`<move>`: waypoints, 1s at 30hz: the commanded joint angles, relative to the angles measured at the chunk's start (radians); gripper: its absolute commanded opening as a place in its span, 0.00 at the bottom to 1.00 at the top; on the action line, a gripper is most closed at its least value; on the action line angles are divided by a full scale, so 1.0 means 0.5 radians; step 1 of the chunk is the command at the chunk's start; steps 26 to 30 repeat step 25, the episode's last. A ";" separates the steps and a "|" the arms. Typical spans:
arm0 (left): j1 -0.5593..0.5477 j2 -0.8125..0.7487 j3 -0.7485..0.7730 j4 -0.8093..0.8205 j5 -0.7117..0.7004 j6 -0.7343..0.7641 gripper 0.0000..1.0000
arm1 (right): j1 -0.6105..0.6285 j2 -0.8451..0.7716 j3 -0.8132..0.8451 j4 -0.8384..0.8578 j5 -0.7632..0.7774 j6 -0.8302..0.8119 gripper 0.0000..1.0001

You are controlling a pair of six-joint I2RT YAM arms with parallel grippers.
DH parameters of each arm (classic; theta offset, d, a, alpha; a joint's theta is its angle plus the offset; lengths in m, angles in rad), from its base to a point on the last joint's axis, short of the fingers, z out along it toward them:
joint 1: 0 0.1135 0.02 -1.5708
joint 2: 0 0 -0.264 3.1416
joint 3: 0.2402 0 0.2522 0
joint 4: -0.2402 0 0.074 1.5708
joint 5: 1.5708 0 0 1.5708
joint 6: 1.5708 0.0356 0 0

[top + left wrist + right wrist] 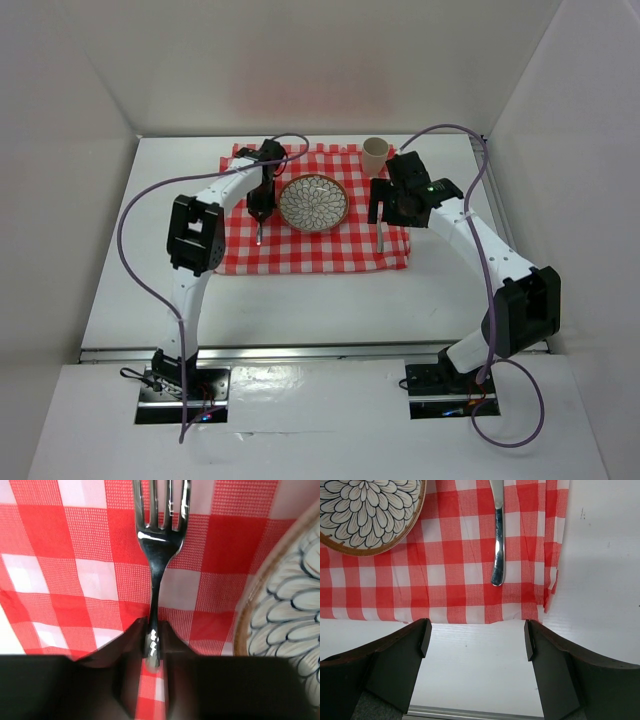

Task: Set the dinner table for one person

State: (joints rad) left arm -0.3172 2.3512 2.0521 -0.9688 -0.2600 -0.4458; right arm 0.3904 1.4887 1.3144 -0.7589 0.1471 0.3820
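A red-and-white checked cloth (300,245) lies on the white dinner table (150,290). A patterned plate (313,203) sits at its middle, with a beige cup (375,152) behind it on the right. My left gripper (261,203) is left of the plate, shut on the handle of a silver fork (157,555), tines pointing away over the cloth (90,580); the plate's rim (250,610) is close on the right. My right gripper (477,639) is open and empty above the cloth. A silver utensil (497,545) lies on the cloth right of the plate (365,510).
White walls close in the table on the left, back and right. A silver rail (300,352) runs along the near edge. The cloth's right edge (552,555) is folded and rumpled. Purple cables loop over both arms.
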 commanded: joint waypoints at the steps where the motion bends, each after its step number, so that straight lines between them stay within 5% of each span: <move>1: 0.015 0.077 0.074 -0.102 0.047 0.011 0.37 | 0.020 -0.038 -0.015 -0.053 0.056 0.027 0.87; 4: 0.015 0.016 0.099 -0.103 0.047 -0.007 0.43 | 0.020 -0.057 -0.015 -0.071 0.074 0.027 0.87; 12: 0.015 -0.410 0.332 -0.320 -0.044 0.014 0.82 | 0.020 -0.115 0.040 -0.111 0.236 0.144 0.90; 16: 0.015 -0.894 0.118 -0.183 0.050 0.017 0.82 | 0.020 -0.197 0.041 -0.075 0.310 0.264 1.00; 23: 0.033 -1.799 -0.922 0.603 0.409 0.076 0.83 | 0.001 -0.474 -0.141 0.162 0.224 0.264 1.00; 30: 0.033 -1.886 -1.078 0.649 0.410 0.048 0.83 | 0.001 -0.474 -0.165 0.186 0.224 0.264 1.00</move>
